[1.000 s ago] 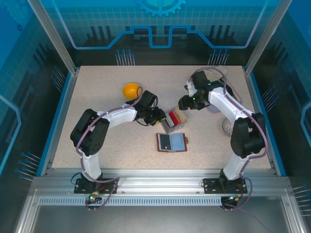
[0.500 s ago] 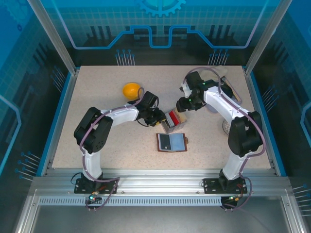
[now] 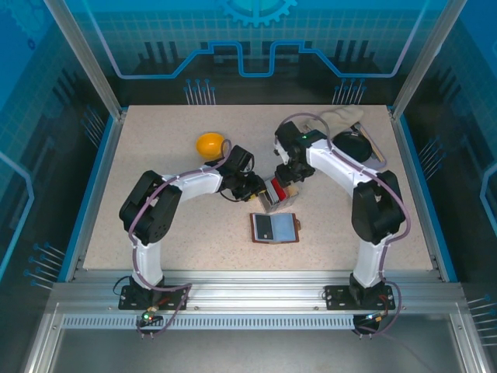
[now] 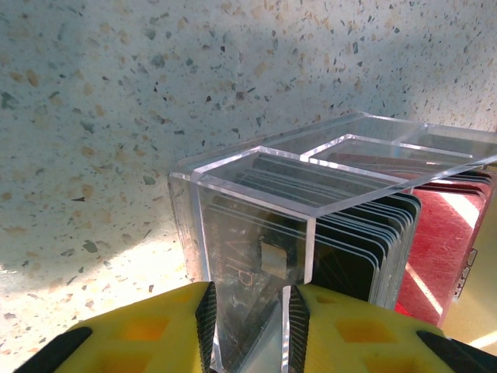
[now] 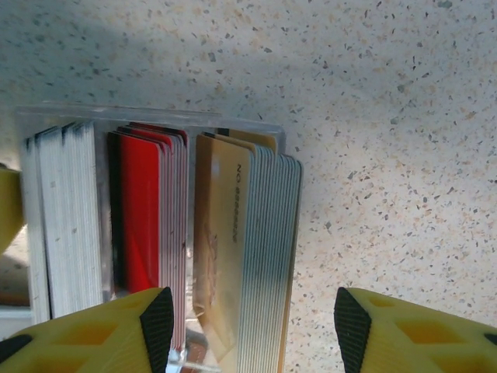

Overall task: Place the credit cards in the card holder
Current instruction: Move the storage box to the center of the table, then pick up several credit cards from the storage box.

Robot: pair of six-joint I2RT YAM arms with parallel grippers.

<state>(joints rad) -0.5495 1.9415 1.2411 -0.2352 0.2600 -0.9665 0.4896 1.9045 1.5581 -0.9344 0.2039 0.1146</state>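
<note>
Jaws of left gripper clamp wall of clear card tray; right gripper spread wide above credit cards inside. Card holder open nearer, black card in its left pocket; loading left.

Speckled beige table, blue translucent walls

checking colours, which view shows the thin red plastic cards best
Right wrist: the thin red plastic cards stand close, sharp. Left wrist shows them inside a clear plastic tray; top external, a small red patch.
</note>
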